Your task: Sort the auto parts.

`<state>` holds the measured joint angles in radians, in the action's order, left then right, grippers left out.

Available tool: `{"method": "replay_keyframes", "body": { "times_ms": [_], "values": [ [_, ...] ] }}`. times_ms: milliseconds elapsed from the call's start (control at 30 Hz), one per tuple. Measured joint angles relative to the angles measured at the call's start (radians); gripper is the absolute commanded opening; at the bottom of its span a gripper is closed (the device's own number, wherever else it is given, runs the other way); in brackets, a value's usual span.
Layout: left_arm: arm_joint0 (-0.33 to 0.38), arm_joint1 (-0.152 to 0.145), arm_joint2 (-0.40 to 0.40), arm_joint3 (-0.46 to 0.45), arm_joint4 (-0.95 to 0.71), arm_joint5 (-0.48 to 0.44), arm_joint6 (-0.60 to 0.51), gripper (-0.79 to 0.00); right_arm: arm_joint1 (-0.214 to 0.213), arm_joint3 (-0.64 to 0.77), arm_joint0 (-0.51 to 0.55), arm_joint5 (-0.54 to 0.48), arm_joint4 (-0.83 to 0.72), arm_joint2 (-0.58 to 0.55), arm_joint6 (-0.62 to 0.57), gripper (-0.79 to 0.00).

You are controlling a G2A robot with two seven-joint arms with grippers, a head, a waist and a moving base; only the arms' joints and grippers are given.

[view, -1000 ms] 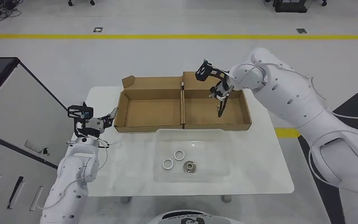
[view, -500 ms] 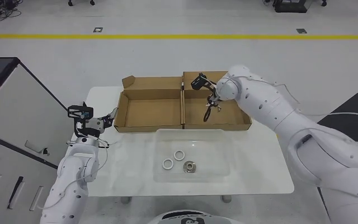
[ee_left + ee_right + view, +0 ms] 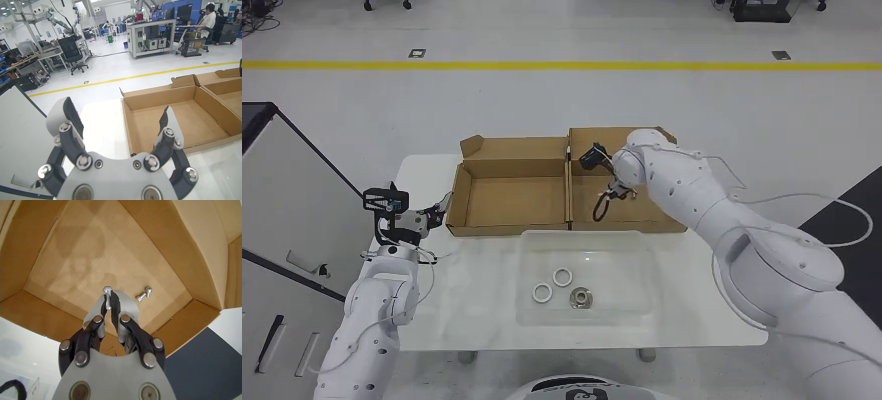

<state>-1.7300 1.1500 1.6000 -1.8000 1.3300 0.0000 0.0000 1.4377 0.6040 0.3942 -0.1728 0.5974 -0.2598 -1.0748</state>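
The right box (image 3: 79, 256) holds two short socket-head screws (image 3: 144, 294), lying together on its floor. In front of that box, a clear tray (image 3: 632, 300) holds two white rings (image 3: 563, 277) and a metal hub (image 3: 582, 297). Inside the right box, the right gripper (image 3: 110, 303) clamps a bolt (image 3: 107, 290) that is silver and threaded, with its hex head toward the floor. The left gripper (image 3: 117, 111), fingers wide apart, hangs well away from the right box, past the left box (image 3: 512, 195).

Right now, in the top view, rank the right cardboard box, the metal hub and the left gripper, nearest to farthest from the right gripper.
1. Right cardboard box: under the right gripper, which grips a bolt.
2. Metal hub: in the clear tray.
3. Left gripper: beyond the left box.
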Motion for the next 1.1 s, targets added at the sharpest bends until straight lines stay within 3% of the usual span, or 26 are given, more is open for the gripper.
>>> {"method": "replay_keyframes", "body": {
  "times_ms": [500, 700, 1100],
  "values": [
    [0.000, 0.000, 0.000, 0.000, 0.000, 0.000, 0.000, 0.000, 0.117, -0.206, -0.007, -0.031, 0.020, 0.006, 0.022, -0.785],
    [0.000, 0.000, 0.000, 0.000, 0.000, 0.000, 0.000, 0.000, 0.144, -0.259, -0.008, -0.045, 0.024, -0.001, 0.033, -0.489],
    [0.000, 0.000, 0.000, 0.000, 0.000, 0.000, 0.000, 0.000, 0.167, -0.328, -0.039, -0.089, -0.003, -0.043, 0.075, -0.409]
  ]
}}
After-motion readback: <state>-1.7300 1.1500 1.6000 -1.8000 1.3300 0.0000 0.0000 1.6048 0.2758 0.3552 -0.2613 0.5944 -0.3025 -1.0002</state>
